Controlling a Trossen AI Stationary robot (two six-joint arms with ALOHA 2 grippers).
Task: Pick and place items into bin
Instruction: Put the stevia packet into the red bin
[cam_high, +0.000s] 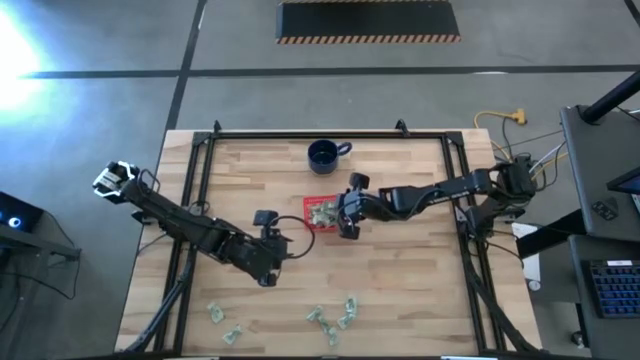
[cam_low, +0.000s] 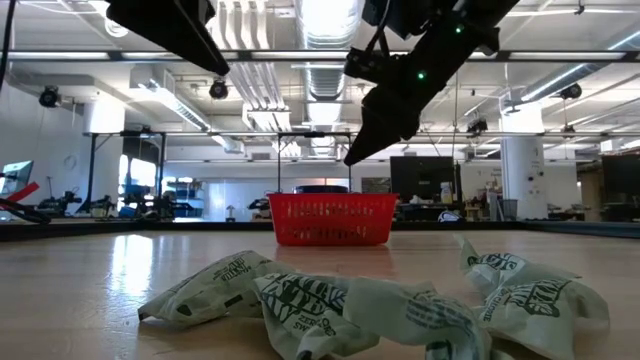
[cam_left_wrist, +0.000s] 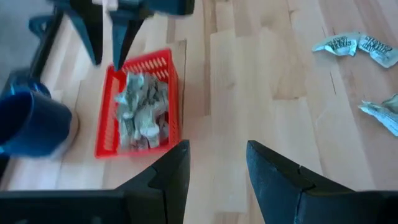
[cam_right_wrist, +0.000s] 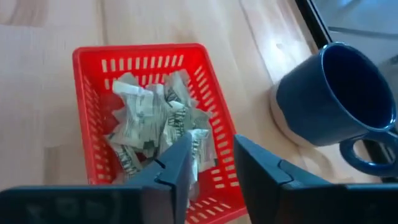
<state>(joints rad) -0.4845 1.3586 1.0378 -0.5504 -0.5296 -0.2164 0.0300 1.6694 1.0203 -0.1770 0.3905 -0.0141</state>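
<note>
Ceiling lamps (cam_low: 325, 15) glared white above me in the low view, and their shine streaked the table (cam_low: 130, 270) left of the bin (cam_low: 333, 219). The wrappers (cam_low: 300, 300) nearest that camera lay soft and out of focus. In the high view, a white flare washed the floor (cam_high: 25, 40) far left of the bin. In my left wrist view the mug (cam_left_wrist: 31, 121) beside the bin was smeared with blur.

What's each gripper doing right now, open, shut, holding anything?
Left gripper: open, empty, over bare table beside the red bin.
Right gripper: open, empty, above the wrappers in the bin.
</note>
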